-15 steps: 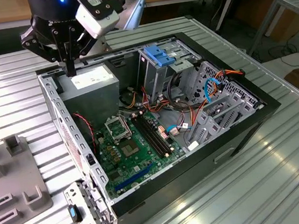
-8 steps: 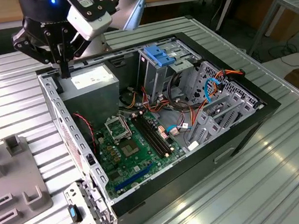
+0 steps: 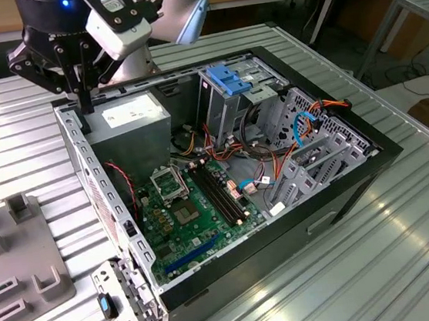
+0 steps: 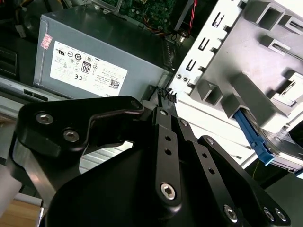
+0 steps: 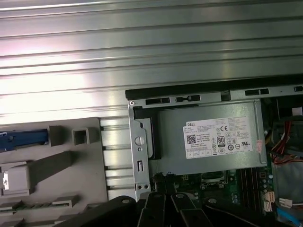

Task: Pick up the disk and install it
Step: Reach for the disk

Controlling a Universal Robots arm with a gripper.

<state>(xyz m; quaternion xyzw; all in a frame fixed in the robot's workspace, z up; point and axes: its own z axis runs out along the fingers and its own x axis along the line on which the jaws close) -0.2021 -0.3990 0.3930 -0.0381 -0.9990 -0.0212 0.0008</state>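
The disk (image 4: 284, 145) is a silver-grey slab with a blue rail (image 4: 253, 135) along its edge, and it sits in the grey plastic fixture (image 4: 246, 61) beside the computer case. In the first wrist view its blue rail (image 5: 23, 138) pokes out of the same fixture (image 5: 57, 165). My gripper (image 3: 84, 102) hangs over the case's back corner, above the side wall and next to the power supply (image 3: 128, 116). Its black fingers (image 4: 163, 94) are pressed together with nothing between them. The disk lies off to one side of the gripper, apart from it.
The open case (image 3: 223, 167) holds a green circuit board (image 3: 189, 210), a grey drive cage with blue latches (image 3: 232, 81) and loose cables (image 3: 304, 127). The grey fixture (image 3: 24, 259) stands on the ribbed metal table (image 3: 410, 247) at the exterior view's left.
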